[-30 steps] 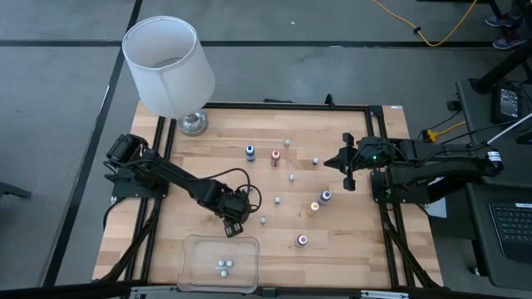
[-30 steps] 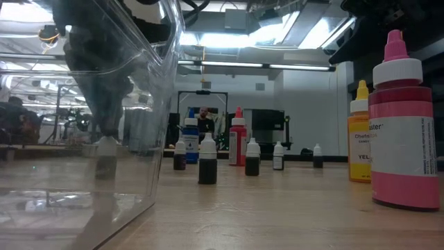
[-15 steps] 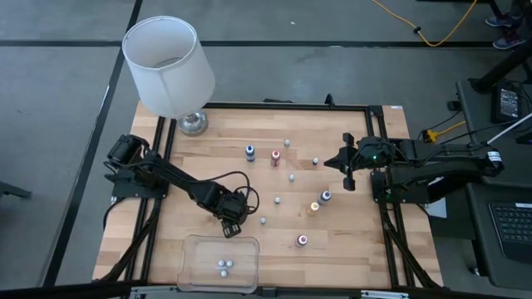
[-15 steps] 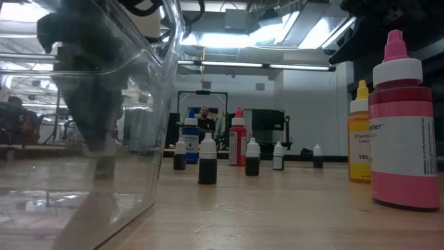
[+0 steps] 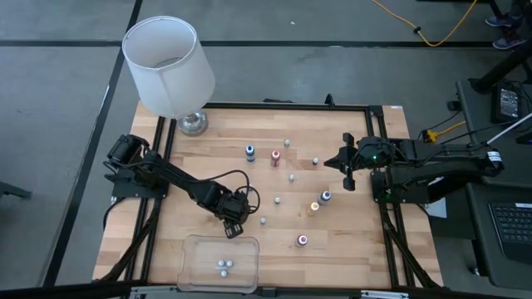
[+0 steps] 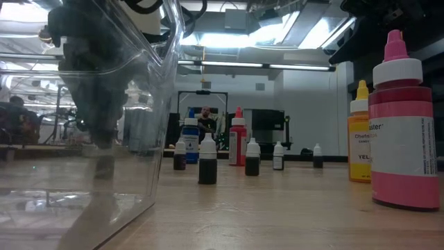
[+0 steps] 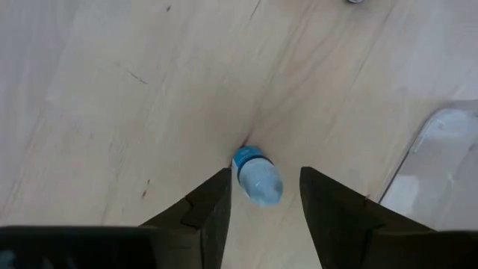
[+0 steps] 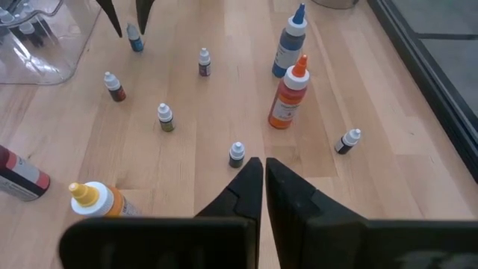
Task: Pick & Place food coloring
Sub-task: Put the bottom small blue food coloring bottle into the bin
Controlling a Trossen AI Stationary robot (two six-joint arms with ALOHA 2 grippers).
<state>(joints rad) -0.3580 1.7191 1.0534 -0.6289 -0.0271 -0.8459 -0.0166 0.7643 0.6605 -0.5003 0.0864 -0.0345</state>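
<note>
Tiny, light, slippery blue bottle [image 7: 256, 176] standing between the apart fingers of the left tool [image 7: 264, 196]; best squeezed gently round its middle

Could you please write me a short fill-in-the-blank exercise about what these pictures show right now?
1. The left gripper has its fingers on either side of a small bottle with a ____ band.
2. The right gripper, waiting at the table's right edge, has its fingers ____.
3. The clear container already holds ____ small bottles.
4. The lamp stands at the table's far ____ corner.

Missing words: blue; shut; three; left
</note>
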